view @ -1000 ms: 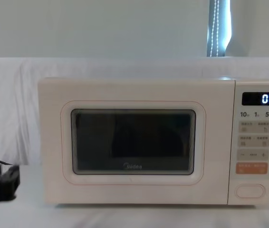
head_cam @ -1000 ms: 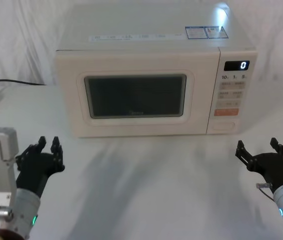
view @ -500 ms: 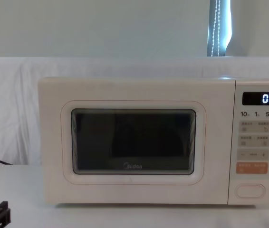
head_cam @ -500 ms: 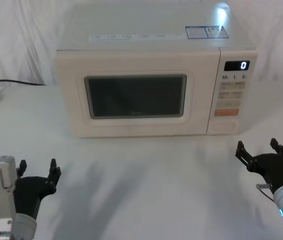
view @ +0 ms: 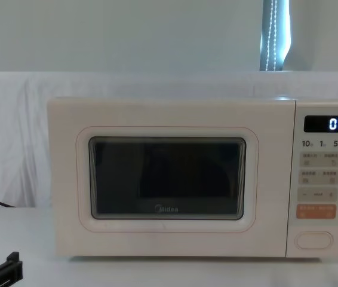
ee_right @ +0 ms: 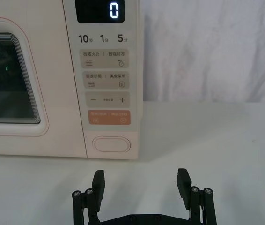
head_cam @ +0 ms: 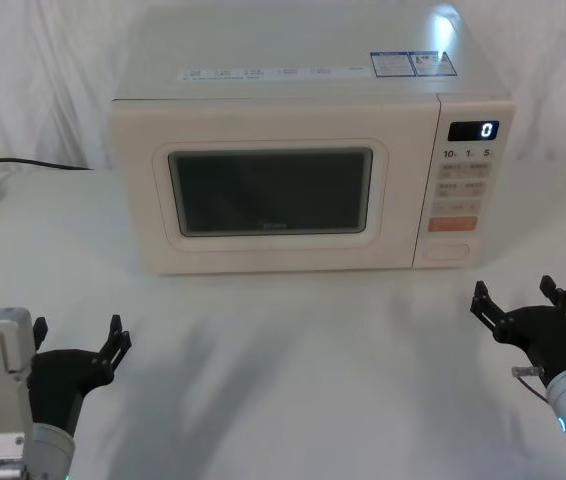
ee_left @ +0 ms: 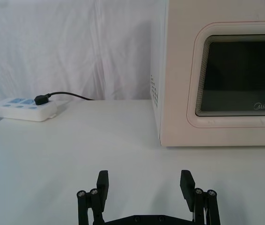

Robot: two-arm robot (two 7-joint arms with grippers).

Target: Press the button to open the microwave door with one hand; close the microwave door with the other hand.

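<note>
Cream box-shaped microwave sits at the back-centre of the white cloth-covered table [head_cam: 293, 380], long axis running left-right, front facing the robot. Its large cream microwave door [head_cam: 273, 190] w/ rounded dark glass window is shut flush, taking up most of the front; control strip on the right side. The wide cream pill-shaped button [head_cam: 448, 251] lies at the bottom of that strip, long axis horizontal, just under the orange rectangular key [head_cam: 452, 224]; display above reads 0.

Left black blocky gripper [head_cam: 75, 335], on a grey metal wrist, hovers low over the table's near-left, fingers spread wide, holding nothing, pointing toward the microwave's left end. Right black gripper [head_cam: 526, 300] w/ silver wrist hangs near-right, fingers spread wide too, empty, roughly in line w/ the button but well short of it.

White power strip [ee_left: 24, 108] w/ black cable lies far left.

Vs 0.5 s ago: left gripper edged slightly fwd/right; 1 s ago it was higher and nearer the door. Right gripper and door unchanged.
</note>
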